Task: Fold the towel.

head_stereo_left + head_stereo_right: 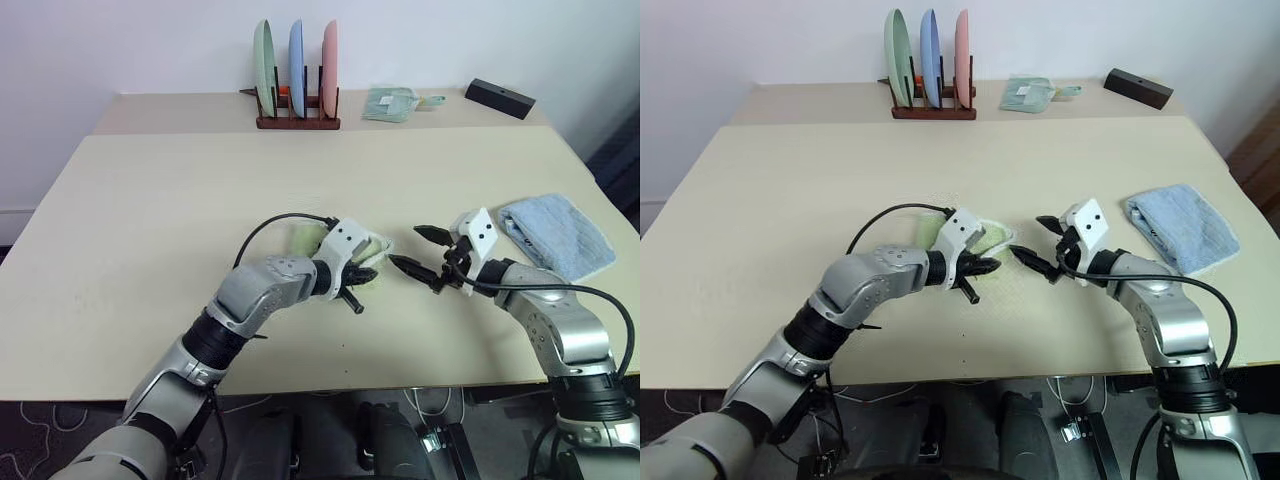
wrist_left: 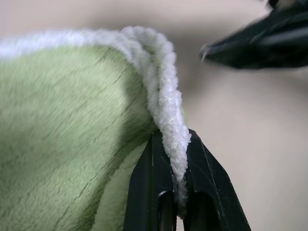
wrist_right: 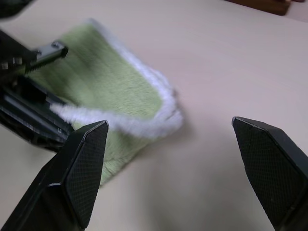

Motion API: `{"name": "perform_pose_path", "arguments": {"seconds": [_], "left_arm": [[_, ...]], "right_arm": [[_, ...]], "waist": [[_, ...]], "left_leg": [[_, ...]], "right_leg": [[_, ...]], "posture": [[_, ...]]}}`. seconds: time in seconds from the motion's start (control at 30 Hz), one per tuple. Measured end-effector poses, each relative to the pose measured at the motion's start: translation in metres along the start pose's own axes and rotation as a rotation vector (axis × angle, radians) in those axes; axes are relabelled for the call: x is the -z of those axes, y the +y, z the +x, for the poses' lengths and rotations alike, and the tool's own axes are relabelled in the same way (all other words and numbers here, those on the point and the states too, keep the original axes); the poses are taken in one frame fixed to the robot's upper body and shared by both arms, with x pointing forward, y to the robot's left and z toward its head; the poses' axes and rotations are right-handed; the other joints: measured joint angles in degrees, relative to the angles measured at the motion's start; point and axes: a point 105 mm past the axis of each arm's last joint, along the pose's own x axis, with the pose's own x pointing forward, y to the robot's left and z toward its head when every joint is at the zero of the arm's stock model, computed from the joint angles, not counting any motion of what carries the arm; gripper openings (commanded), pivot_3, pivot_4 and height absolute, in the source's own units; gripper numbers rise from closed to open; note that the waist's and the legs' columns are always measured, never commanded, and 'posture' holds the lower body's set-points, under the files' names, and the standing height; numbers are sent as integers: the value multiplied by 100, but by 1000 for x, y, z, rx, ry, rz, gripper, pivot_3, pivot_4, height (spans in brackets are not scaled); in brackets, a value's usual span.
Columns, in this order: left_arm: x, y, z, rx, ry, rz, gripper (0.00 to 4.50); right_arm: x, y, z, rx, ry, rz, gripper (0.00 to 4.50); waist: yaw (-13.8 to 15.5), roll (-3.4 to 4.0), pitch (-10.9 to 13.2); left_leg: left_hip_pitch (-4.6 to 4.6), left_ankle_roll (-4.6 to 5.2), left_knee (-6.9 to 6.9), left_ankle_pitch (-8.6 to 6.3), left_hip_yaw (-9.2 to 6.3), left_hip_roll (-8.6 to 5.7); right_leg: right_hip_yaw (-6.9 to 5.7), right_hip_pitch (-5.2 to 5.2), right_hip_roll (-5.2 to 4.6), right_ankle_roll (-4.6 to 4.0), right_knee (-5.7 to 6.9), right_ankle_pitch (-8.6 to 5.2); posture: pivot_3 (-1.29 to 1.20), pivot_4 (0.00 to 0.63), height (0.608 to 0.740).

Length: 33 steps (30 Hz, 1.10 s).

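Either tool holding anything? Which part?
Left tool is shut on the towel, pinching its white edging. Right tool is open, holding nothing.

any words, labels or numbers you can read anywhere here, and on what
None can be read.
The pale mint cloth at the table's far edge carries a small white tag, too small to read.
The towel, the blue towel and the black box show no print.

towel point(image 3: 115, 91): plush cloth (fluffy edging) | table point(image 1: 150, 200): smooth, matt

A plain test room: bare beige table point(image 1: 150, 200), white wall, plate rack point(image 1: 297, 108), loose cables
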Motion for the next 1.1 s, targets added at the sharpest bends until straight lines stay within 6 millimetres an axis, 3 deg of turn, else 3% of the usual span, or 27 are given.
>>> {"name": "perform_pose_path", "arguments": {"seconds": [0.03,0.2,0.33,0.37,0.43,0.53,0.57,0.63,0.67,0.77,0.9,0.97,1.1], "left_arm": [[0,0,0,0,-2,0,896],[-11,-3,-6,39,-102,-95,3293],[-45,3,-34,66,-295,-159,3293],[-51,8,-43,49,-333,-159,2637],[-57,23,-60,-26,-380,-144,1853],[-50,53,-84,-181,-405,-119,298],[-45,63,-92,-239,-394,-93,0],[-34,78,-104,-326,-351,-36,0],[-29,80,-107,-335,-339,-20,0],[-16,69,-100,-265,-319,19,0],[-17,51,-86,-166,-341,27,0],[-9,55,-80,-183,-312,29,0],[34,60,-64,-194,-190,-9,0]], "right_arm": [[0,0,0,2,-1,-1,4213],[-1,-1,1,13,-6,-17,4213],[-2,-3,2,19,-9,-26,4213],[-4,-4,2,19,-12,-27,3959],[-7,-6,3,22,-20,-34,3325],[-15,-12,6,37,-36,-55,1844],[-19,-14,8,39,-47,-62,1319],[-28,-13,11,28,-74,-70,246],[-31,-10,13,14,-84,-68,40],[-40,15,28,-79,-106,-86,40],[-34,41,44,-159,-90,-82,40],[-23,42,56,-136,-42,-73,40],[21,55,64,-149,79,-7,40]], "waist": [[1,0,0],[3,0,0],[1,0,0],[1,0,0],[-3,0,0],[-5,1,1],[-4,1,1],[-3,1,1],[5,1,1],[21,1,1],[7,0,1],[-5,1,-1],[-3,1,-1]], "left_leg": [[0,0,1,0,0,0],[-2,0,4,0,-3,1],[-2,-2,4,1,-4,1],[-1,-2,4,1,-4,1],[0,-4,3,1,-5,1],[-1,-11,3,5,-3,0],[-1,-15,2,8,-3,0],[-1,-15,2,8,-3,-1],[-1,-15,2,8,-3,-1],[-5,-32,4,17,-3,-5],[-6,-32,6,17,-3,-11],[1,-31,4,17,-2,-10],[-3,-32,-4,17,-3,-6]], "right_leg": [[1,0,0,0,0,0],[2,0,-3,0,-1,0],[2,0,-4,-1,0,0],[2,0,-4,-1,0,0],[1,0,-3,-1,1,0],[1,-1,-3,-1,2,0],[1,-1,-2,-1,2,0],[1,-1,-2,-1,1,0],[0,-1,-2,-1,1,0],[0,1,-8,-2,-3,0],[0,1,-16,-3,-3,0],[0,3,-14,-3,1,0],[-2,-5,-6,-1,4,0]], "posture": [[0,150,737],[0,150,737],[0,150,737],[0,150,737],[0,150,737],[0,150,737],[0,150,737],[0,150,737],[0,150,737],[0,150,737],[0,150,737],[0,150,737],[0,150,737]]}}
